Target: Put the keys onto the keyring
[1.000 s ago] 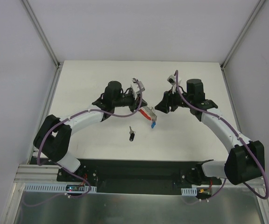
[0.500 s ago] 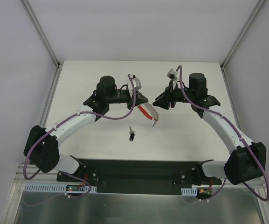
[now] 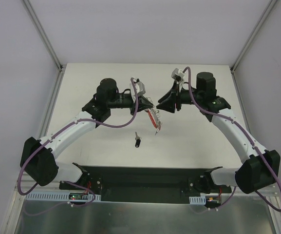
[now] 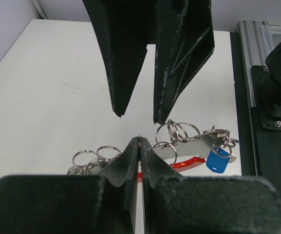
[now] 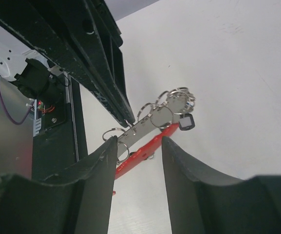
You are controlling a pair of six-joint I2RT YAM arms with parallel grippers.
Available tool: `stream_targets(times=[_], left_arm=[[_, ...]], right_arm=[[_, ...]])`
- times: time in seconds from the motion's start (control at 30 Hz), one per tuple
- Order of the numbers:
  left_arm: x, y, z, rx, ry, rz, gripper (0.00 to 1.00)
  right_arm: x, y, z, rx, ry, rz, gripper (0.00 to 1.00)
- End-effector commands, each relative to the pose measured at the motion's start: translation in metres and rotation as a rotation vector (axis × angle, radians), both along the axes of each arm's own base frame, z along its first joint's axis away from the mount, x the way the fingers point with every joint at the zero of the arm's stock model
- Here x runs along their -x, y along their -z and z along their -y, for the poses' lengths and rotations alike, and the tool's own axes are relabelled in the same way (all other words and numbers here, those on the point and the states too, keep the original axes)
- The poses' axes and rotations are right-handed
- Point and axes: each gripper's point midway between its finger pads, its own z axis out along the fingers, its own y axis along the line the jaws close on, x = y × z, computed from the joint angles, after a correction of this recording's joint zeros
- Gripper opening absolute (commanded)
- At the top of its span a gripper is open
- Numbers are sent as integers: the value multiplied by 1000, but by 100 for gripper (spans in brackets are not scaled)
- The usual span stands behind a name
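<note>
Silvery rings of the keyring hang clear of the counter, and your left claw has them. Its fingers are pressed together with no gap showing, and their tip pinches the near end of the bunch by the whitish tag. From there the keyring trails away from the claw. The red tag curves along under the rings, and a blue key sits at the far end, already on the bunch.

Your right claw faces the left one nose to nose, just beside it. Its fingers stand apart with a plain gap and nothing between them. In the right wrist view the keyring shows through that gap, a little beyond the fingertips. Whether either finger touches the rings you cannot tell.

A black key lies flat on the counter nearer the bases. It is well apart from both claws and a little to the left of where the keyring hangs.

Both arms reach forward from their bases and bend inward at the elbow. The wrists point toward each other over the middle of the counter. The left arm sweeps in a long curve from the near left corner, and the right one comes in from the near right in much the same shape. Both claws are raised off the surface.
</note>
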Motion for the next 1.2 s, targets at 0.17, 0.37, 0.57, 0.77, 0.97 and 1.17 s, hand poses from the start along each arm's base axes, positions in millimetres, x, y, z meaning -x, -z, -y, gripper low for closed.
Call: stream_targets(times=[0.17, 0.37, 0.57, 0.77, 0.97, 1.17], left_arm=[[18, -59, -2, 91, 62, 146, 0], [31, -70, -10, 96, 70, 168, 0], [46, -83, -15, 113, 108, 187, 0], [49, -86, -15, 119, 123, 193, 0], [53, -87, -9, 122, 155, 182, 0], [55, -88, -6, 128, 171, 180, 0]], right_arm=[[24, -34, -8, -1, -87, 225, 61], [34, -49, 4, 34, -34, 277, 59], [39, -60, 1, 9, -79, 298, 47], [44, -63, -12, -6, -131, 306, 47], [43, -63, -20, -8, -152, 307, 46], [39, -59, -26, -9, -163, 293, 43]])
